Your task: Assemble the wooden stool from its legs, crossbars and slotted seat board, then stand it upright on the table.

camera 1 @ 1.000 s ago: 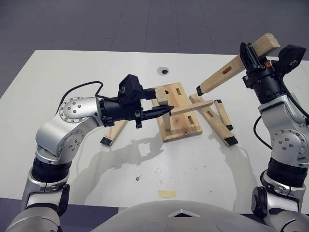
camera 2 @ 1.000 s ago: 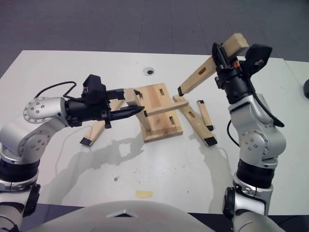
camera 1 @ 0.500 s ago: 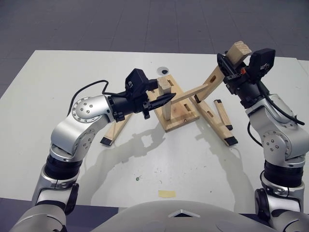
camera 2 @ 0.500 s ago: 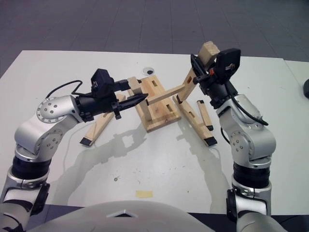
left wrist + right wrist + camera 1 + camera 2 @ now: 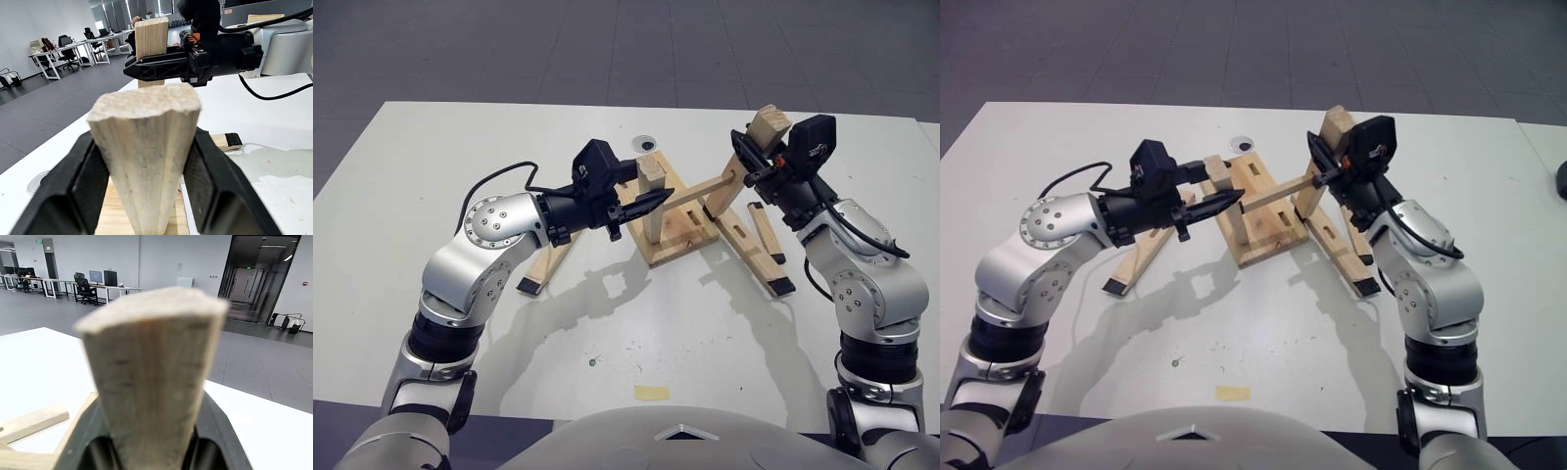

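Observation:
The slotted seat board [image 5: 683, 241] lies flat at the table's middle. An upright leg [image 5: 653, 193] stands on it, and my left gripper [image 5: 651, 201] is shut on that leg from the left; the left wrist view has the leg's end [image 5: 145, 147] between the fingers. A thin crossbar [image 5: 693, 191] runs from that leg to the right. My right gripper [image 5: 750, 159] is shut on a second leg [image 5: 741, 168], held tilted against the crossbar's far end. That leg's end [image 5: 149, 377] is close up in the right wrist view.
One loose leg [image 5: 540, 270] lies under my left forearm, and one more [image 5: 756, 257] [image 5: 766, 231] and a short crossbar lie to the right of the board. A round hole [image 5: 648, 144] sits behind the board, a scrap of tape [image 5: 653, 393] near the front edge.
My right arm has brought its leg down and leftwards from high at the right until it meets the crossbar's end. My left gripper has kept hold of the upright leg, shifting slightly farther back.

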